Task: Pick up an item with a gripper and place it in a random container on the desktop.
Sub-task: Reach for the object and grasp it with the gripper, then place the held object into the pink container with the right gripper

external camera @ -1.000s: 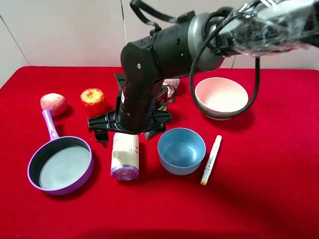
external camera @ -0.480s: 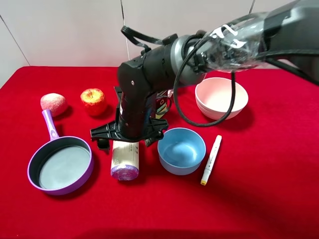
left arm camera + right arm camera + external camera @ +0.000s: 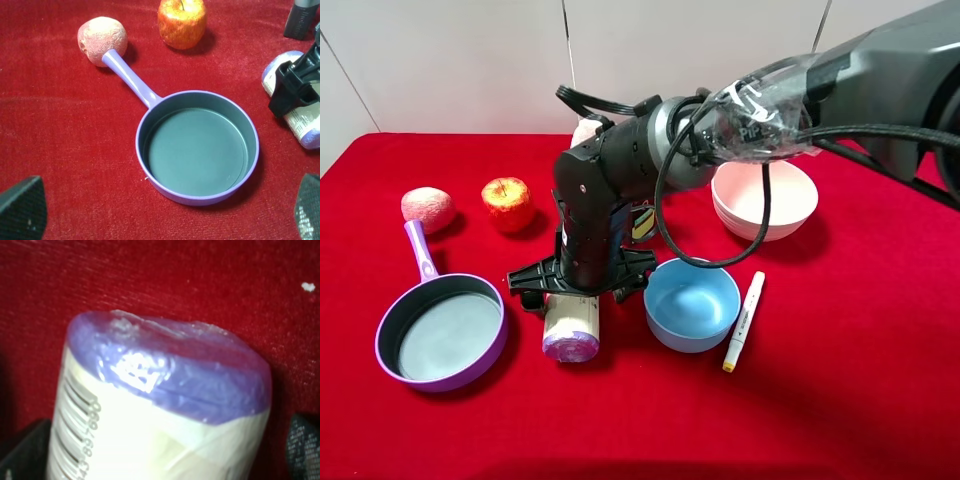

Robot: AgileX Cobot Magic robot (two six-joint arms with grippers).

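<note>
Right arm has dropped lower over the last second, so the right pincer (image 3: 578, 294) now sits down over the far half of the roll (image 3: 570, 335), jaws wide, one finger on either side of it. Roll lies flat on the bench (image 3: 840, 390), same spot as before, near purple end sticking out, between purple pan (image 3: 442, 332) and blue bowl (image 3: 692, 303). Blue bowl has slid slightly right. Pink bowl (image 3: 765, 200) well apart, further back. Left pincer (image 3: 165, 212) wide, held up off to the side, facing the pan
</note>
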